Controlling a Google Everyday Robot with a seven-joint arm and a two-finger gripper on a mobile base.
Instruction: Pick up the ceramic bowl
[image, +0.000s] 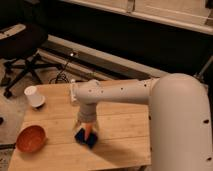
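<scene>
The ceramic bowl (31, 138) is round, shallow and glossy orange-brown. It sits near the front left corner of the wooden table (120, 135). My gripper (87, 134) hangs from the white arm (125, 92) over the middle of the table, well to the right of the bowl and apart from it. A dark blue object (86, 139) lies on the table right under the gripper, with something orange at the fingertips.
A small white cup (34, 96) stands at the table's back left. A black office chair (22, 47) is on the floor beyond the table at the left. Cables lie on the floor behind the table. A dark wall and ledge run across the back.
</scene>
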